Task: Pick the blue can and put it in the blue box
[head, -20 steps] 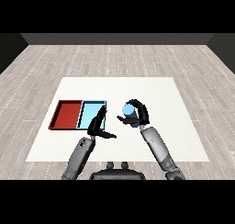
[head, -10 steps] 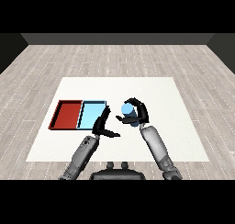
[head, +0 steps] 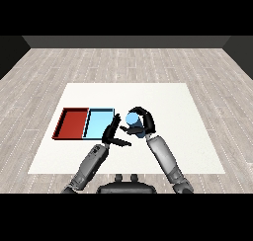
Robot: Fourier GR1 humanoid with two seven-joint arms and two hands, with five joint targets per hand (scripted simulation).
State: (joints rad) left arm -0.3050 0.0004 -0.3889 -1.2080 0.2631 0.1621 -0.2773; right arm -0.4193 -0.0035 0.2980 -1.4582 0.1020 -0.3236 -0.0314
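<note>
The white table (head: 163, 151) is taken as the widest surface, and the light blue tray (head: 98, 123) on it as the landmark for all places. The red tray (head: 72, 123) is seen touching the blue tray on its left side. The right hand (head: 146, 122) is held just to the right of the blue tray, curled round the blue can (head: 132, 119), so that the can is carried above the table near the tray's right edge and is not yet inside it. The left hand (head: 111, 133) is placed between the tray's right edge and the can, its fingers straight and spread, nothing being held. The can is judged to be a stiff, light cylinder with a smooth and probably slippery wall; hold is best taken round the middle of its side, as is done now, the upright axis being kept so that it may be set down on its base. Compared with the frame a second ago, the can and right hand are noted closer to the blue tray, and the left hand is found raised nearer the can.
</note>
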